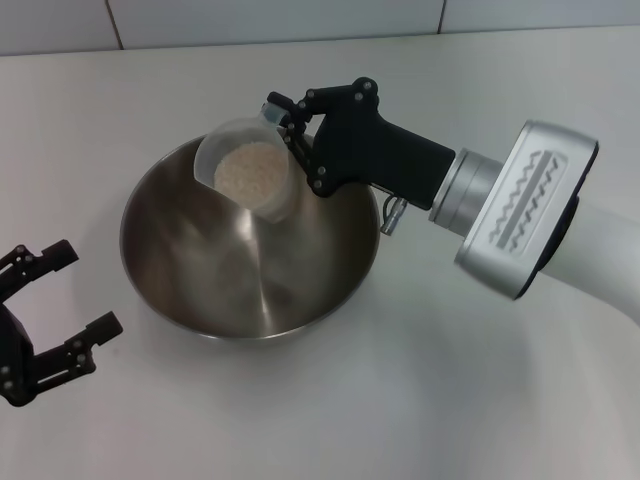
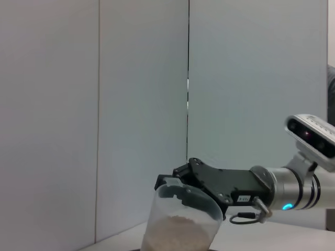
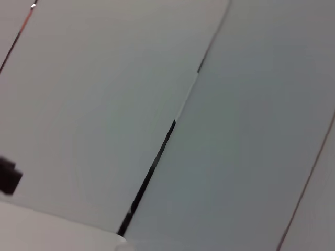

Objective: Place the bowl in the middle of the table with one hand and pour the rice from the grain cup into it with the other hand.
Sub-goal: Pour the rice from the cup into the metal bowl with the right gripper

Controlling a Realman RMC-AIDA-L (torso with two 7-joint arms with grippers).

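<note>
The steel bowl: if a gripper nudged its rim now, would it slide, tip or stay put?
The bowl would probably rock or slide: its rounded wall suggests a small base on the smooth table. It looks thin-walled and still holds no rice, so probably light. The polished metal may be slippery for the open left gripper. The right gripper holds the cup above it.

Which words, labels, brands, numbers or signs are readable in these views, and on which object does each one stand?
No text can be read in any view.
Small white label on the right end effector, near its wrist: too small and blurred to read.
Raised zigzag pattern on the right arm's silver housing: a pattern only, no letters.
The grain cup, the bowl and the left end effector carry no markings.
</note>
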